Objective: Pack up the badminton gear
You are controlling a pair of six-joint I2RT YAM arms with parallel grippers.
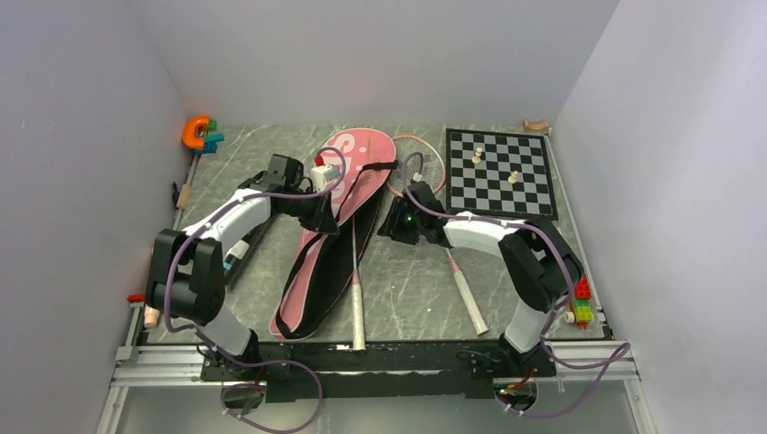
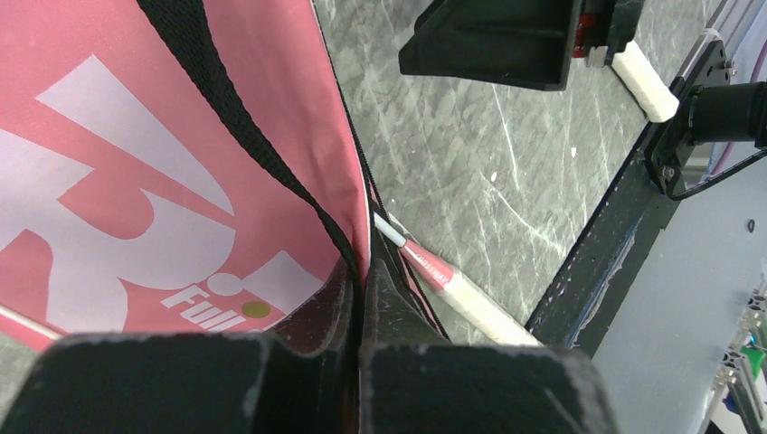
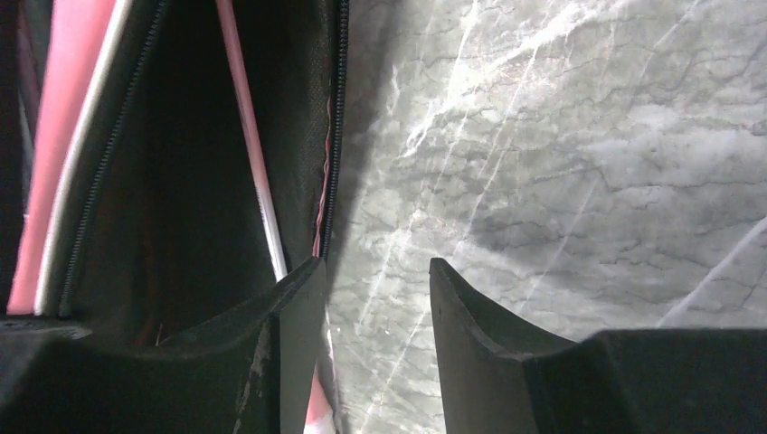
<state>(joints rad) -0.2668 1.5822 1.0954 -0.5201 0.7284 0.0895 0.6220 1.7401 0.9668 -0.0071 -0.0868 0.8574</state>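
The left gripper (image 2: 362, 348) is pinching the bag (image 1: 362, 154) by its edge at the table's (image 1: 407, 289) middle. The right gripper (image 3: 375, 271) is hovering half-open, empty, beside it. If this thin pinch is slipping, the flap is dropping over the racket (image 1: 358, 312) inside.

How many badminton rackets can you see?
2. One thin pink-and-white racket lies partly inside the long pink bag, handle out; the second racket lies beside the black-and-white chessboard.

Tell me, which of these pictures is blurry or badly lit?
Top view: sharp, evenly lit, soft shadows on the table. Left wrist view: pink bag crisp, the left gripper's fingers dark. Right wrist view: the bag's inside nearly black, white marble veins on the table.
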